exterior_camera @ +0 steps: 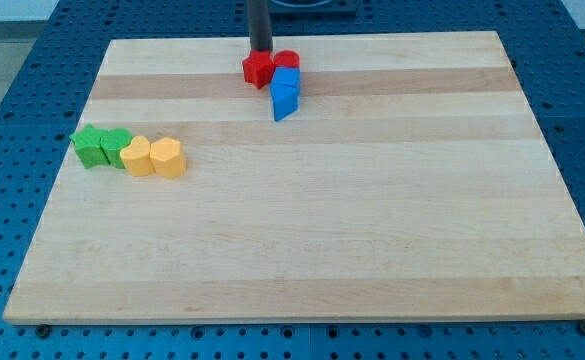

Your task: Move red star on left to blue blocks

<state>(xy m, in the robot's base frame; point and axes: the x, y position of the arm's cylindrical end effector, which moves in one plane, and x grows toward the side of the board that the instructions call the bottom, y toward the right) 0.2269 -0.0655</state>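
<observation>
The red star (257,70) lies near the view's top centre, touching the left side of the blue blocks. A blue cube (287,80) sits above a blue triangle (285,102). A red round block (288,60) sits just above the blue cube, right of the star. My tip (261,52) stands at the star's top edge, touching or nearly touching it, just left of the red round block.
At the view's left stand two green blocks (101,146) and two yellow blocks (154,157) in a row, touching. The wooden board (322,230) rests on a blue perforated table.
</observation>
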